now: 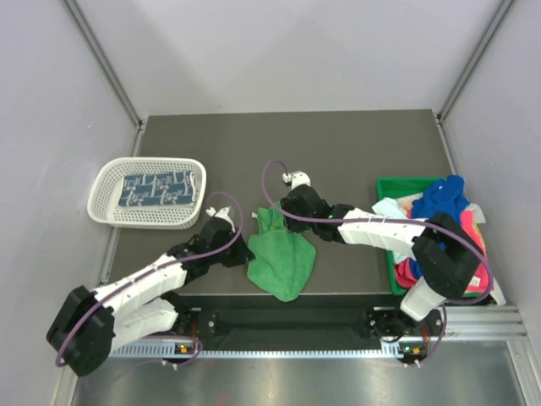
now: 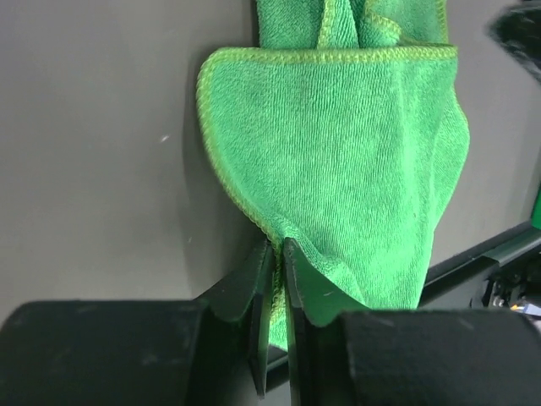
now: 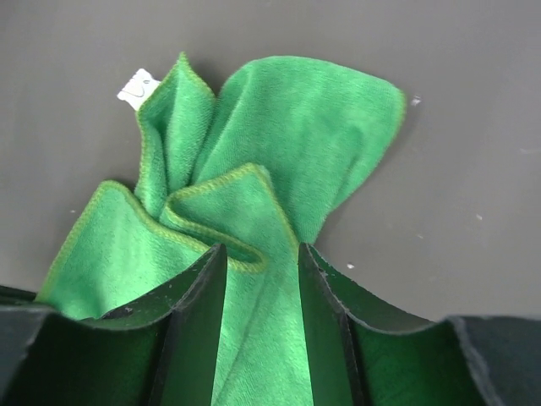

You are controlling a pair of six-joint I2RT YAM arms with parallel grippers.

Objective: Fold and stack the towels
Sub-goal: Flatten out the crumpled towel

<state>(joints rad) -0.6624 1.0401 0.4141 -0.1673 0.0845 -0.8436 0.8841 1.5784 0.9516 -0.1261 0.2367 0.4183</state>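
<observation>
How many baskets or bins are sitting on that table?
2. A white mesh basket sits on the left side, holding a folded blue-and-white towel. A green bin sits at the right edge, piled with colourful towels. None seems hidden.

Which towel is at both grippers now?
The green towel, lying mid-table; the blue-patterned one lies in the white basket, the others heap in the green bin.
</observation>
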